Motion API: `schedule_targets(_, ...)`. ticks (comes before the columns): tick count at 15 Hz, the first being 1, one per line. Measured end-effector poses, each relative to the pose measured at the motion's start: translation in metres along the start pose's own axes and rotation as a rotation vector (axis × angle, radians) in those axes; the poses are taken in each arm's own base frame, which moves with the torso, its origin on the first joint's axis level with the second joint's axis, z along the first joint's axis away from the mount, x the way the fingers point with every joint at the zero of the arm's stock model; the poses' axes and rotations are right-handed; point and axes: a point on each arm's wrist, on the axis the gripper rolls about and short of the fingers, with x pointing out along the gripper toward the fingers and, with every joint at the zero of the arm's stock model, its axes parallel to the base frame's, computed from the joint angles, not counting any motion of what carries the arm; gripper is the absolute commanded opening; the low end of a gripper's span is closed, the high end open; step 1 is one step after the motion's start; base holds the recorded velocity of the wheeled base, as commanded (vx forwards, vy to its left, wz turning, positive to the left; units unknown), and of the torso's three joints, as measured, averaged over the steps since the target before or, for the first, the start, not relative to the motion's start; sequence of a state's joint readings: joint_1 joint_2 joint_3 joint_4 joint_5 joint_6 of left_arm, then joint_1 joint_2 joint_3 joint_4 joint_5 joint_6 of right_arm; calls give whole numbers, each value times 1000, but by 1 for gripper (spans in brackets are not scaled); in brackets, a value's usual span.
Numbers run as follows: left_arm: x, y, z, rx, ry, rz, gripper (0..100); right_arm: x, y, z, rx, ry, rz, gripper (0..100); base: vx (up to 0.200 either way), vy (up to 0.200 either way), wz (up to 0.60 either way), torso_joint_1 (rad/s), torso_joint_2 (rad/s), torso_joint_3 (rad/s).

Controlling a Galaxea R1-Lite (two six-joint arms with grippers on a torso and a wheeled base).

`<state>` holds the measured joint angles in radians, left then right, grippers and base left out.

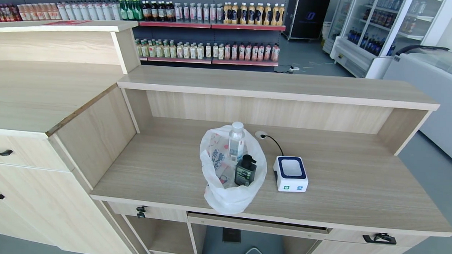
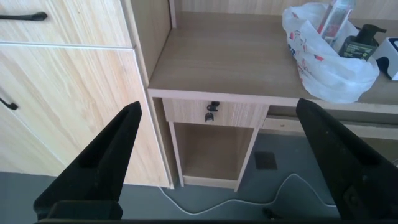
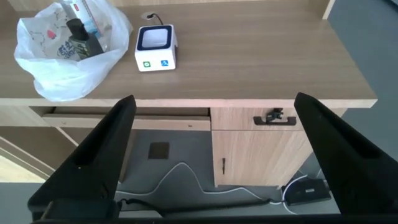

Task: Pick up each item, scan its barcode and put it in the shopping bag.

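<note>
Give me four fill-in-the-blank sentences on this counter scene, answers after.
1. The water bottle and pump bottle stand inside the ____.
2. The scanner sits to the ____ of the bag.
3. A black ____ leaves the scanner's back.
4. The left tool and right tool are both ____.
Answers: bag; right; cable; open.

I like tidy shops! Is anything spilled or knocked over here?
Nothing stands out. The clear plastic bottle and dark pump bottle sit inside the white plastic shopping bag, and the white box-shaped scanner lies flat beside it.
</note>
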<state>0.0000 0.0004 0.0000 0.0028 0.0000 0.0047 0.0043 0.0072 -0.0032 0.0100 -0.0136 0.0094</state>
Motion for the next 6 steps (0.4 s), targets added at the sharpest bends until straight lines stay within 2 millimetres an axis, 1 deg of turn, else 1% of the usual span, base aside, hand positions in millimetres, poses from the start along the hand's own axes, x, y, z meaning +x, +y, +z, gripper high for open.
schedule_targets(6, 0, 0, 0, 0, 0, 0, 100, -1, 0, 0, -8, -9, 0, 100, 0, 0, 0, 0, 0, 0)
